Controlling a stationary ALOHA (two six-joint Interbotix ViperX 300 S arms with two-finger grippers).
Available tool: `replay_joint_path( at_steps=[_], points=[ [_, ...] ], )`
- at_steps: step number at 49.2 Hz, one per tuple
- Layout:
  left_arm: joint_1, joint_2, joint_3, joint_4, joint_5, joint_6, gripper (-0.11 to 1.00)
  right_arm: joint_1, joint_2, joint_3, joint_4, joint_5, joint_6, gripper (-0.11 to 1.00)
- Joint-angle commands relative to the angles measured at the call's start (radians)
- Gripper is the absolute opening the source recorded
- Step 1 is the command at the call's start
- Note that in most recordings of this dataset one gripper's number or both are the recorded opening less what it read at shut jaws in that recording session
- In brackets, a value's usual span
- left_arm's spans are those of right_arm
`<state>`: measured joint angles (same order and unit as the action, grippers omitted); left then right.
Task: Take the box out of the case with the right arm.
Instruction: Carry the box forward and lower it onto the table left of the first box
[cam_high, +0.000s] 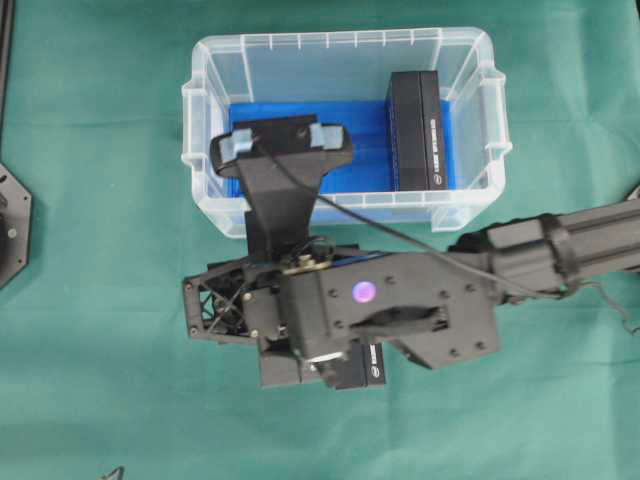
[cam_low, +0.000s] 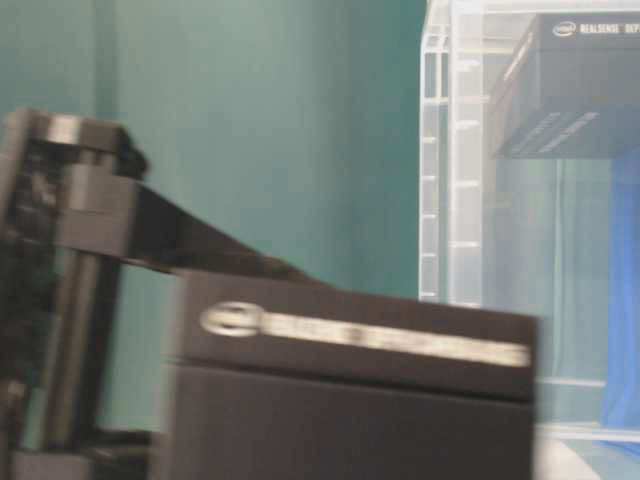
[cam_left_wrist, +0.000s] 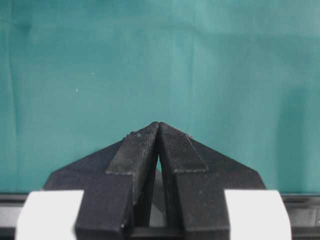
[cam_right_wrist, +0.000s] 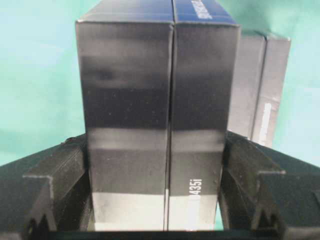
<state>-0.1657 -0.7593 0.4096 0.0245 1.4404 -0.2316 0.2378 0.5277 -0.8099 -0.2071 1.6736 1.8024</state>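
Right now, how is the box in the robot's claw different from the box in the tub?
The held box is clamped between the right gripper's fingers, outside the tub, over the green cloth. The other box sits inside the tub on the blue sheet, untouched. Both are black with white lettering.

Plain teal-green table cloth (cam_high: 100, 130)
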Motion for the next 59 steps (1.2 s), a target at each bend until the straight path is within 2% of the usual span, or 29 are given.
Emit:
replay_joint_path(
  at_steps=[1, 12, 20, 27, 32, 43, 59],
  points=[
    [-0.005, 0.000, -0.009, 0.003, -0.003, -0.002, 0.00, 0.002, -0.012, 0.003, 0.014, -0.026, 0.002, 0.68],
    [-0.005, 0.000, -0.009, 0.003, -0.003, -0.002, 0.00, 0.003, 0.015, 0.097, 0.021, -0.112, 0.058, 0.68],
    [-0.005, 0.000, -0.008, 0.003, -0.003, 0.000, 0.00, 0.003, 0.018, 0.213, 0.061, -0.249, 0.080, 0.68],
    [-0.005, 0.000, -0.005, 0.003, -0.003, 0.002, 0.00, 0.003, 0.018, 0.311, 0.066, -0.371, 0.120, 0.68],
    [-0.003, -0.005, -0.002, 0.003, -0.003, 0.000, 0.00, 0.008, 0.018, 0.362, 0.067, -0.414, 0.156, 0.68],
    [-0.005, -0.011, 0.009, 0.003, -0.002, 0.002, 0.00, 0.009, 0.011, 0.391, 0.067, -0.433, 0.170, 0.68],
    [-0.003, -0.012, 0.012, 0.003, -0.003, 0.002, 0.00, 0.009, 0.011, 0.393, 0.064, -0.471, 0.144, 0.68]
  ],
)
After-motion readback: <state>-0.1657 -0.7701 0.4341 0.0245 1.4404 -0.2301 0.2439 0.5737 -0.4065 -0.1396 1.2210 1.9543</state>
